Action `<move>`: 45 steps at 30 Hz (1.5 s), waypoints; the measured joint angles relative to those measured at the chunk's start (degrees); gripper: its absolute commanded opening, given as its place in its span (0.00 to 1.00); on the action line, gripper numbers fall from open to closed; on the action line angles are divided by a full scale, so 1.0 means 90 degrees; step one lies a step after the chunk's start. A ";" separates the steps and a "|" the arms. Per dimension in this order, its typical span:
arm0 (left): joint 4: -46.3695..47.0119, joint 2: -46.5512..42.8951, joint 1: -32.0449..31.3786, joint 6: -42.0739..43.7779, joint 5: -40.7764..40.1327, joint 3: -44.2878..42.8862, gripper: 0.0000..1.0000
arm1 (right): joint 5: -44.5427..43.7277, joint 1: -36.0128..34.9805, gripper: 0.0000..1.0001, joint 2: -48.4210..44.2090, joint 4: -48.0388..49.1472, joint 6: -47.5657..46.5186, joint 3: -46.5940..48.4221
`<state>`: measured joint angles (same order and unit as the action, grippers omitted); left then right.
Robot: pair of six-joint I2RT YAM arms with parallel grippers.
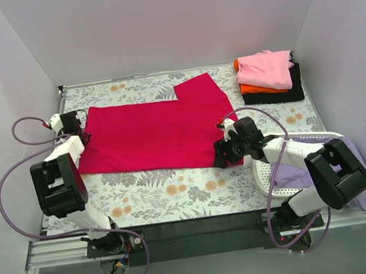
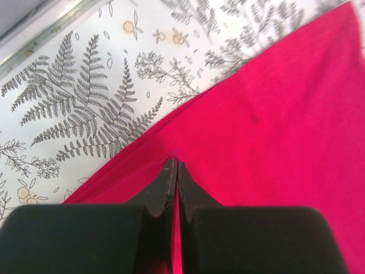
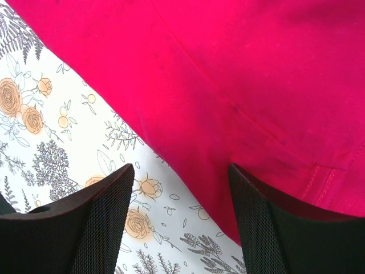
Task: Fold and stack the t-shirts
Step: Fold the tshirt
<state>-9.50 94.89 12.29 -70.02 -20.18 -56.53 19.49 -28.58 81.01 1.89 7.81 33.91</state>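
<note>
Crimson t-shirt (image 1: 155, 130) spread flat across mid-table on floral cloth (image 1: 177, 192), one sleeve pointing far. White mesh basket (image 1: 267, 174) at near right, lavender tee (image 1: 295, 177) inside. Folded stack in far right corner: pink tee (image 1: 265, 70) on top, orange tee (image 1: 258, 88) beneath, black tee (image 1: 287, 93) lowest. Left gripper (image 2: 174, 166) pressed together, pinching crimson t-shirt's left edge. Right gripper (image 3: 181, 171) spread wide, straddling its near right corner.
</note>
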 measured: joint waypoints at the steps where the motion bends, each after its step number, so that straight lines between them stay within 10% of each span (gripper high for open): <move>1: -0.0019 0.0104 0.0000 0.0017 -0.0002 -0.0044 0.01 | 0.0000 0.0000 0.61 0.0007 0.0000 0.0000 0.0005; 15: -0.0469 0.0661 -0.0080 0.0141 -0.0862 -0.0289 0.29 | -0.0175 -0.0024 0.62 -0.0012 0.0015 0.0027 0.0007; 29: 0.0486 0.0510 -0.2603 0.0403 -0.1326 -0.0515 0.30 | -0.1549 -0.0041 0.64 -0.0129 -0.1088 -0.0036 0.0738; 45: 0.1724 0.1039 -0.3189 -0.0107 -0.0223 0.0415 0.29 | -0.2016 -0.0085 0.62 0.1812 -0.1001 -0.0022 0.2453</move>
<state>6.02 104.25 -16.40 -70.98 -22.20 -52.80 1.34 -29.34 97.32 -7.11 7.62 55.99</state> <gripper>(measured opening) 0.298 0.625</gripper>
